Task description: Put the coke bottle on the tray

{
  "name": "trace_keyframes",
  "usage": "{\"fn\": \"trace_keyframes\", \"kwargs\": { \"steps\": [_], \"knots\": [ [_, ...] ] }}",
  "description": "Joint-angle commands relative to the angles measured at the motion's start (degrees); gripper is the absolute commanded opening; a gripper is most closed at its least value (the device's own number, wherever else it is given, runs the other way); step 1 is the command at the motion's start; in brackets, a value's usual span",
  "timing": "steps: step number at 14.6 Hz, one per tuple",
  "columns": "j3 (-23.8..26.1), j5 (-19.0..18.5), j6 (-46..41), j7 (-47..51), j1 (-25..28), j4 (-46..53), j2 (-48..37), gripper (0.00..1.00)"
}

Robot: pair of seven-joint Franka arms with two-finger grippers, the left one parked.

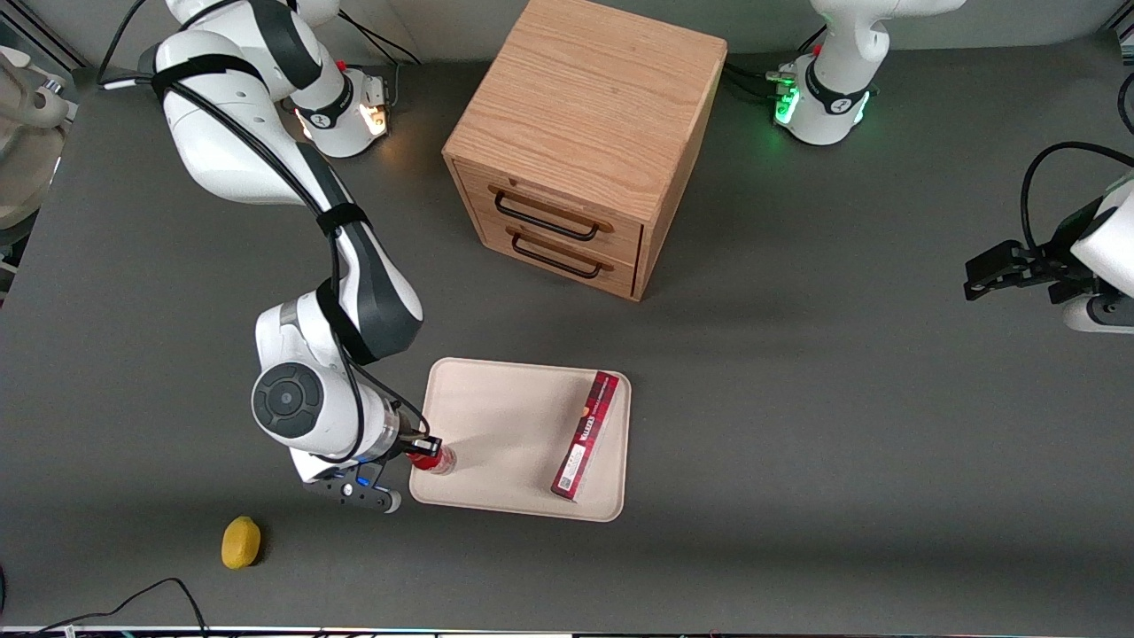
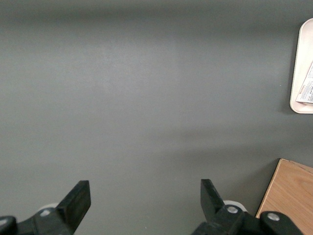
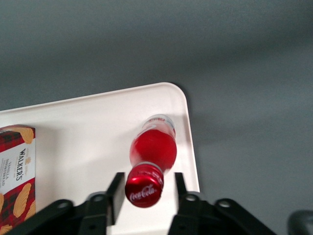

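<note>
Cream tray (image 1: 496, 416) holds released coke bottle (image 3: 152, 147) and red box (image 1: 585, 436).

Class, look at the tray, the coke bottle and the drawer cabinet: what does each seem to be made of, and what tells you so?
Tray: probably matte plastic; smooth cream surface, moulded rounded rim.
Coke bottle, at the tray's corner between the tool's fingers: likely clear plastic or glass, see-through base, glossy red cap.
Drawer cabinet: wood, visible grain; dark handles, perhaps metal.
</note>
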Motion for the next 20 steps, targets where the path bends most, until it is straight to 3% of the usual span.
{"fn": "trace_keyframes", "kwargs": {
  "steps": [1, 6, 12, 14, 16, 18, 20],
  "knots": [
    [-0.45, -1.8, -0.48, 1.35, 0.43, 1.8, -0.12, 1.0],
    [0.43, -1.19, -15.93, -3.47, -0.89, -5.99, -12.39, 1.0],
    [2.37, -0.66, -18.59, -18.4, -8.52, -38.84, -45.34, 1.0],
    [1.14, -0.31, -18.59, -24.11, -10.64, -45.28, -54.31, 1.0],
    [-4.03, 0.56, -18.77, -29.21, -10.29, -47.85, -60.48, 1.0],
    [-7.64, 2.32, -20.43, -34.57, -10.29, -47.51, -63.14, 1.0],
    [-8.18, 2.24, -20.35, -36.18, -10.55, -47.24, -63.76, 1.0]
  ]
}}
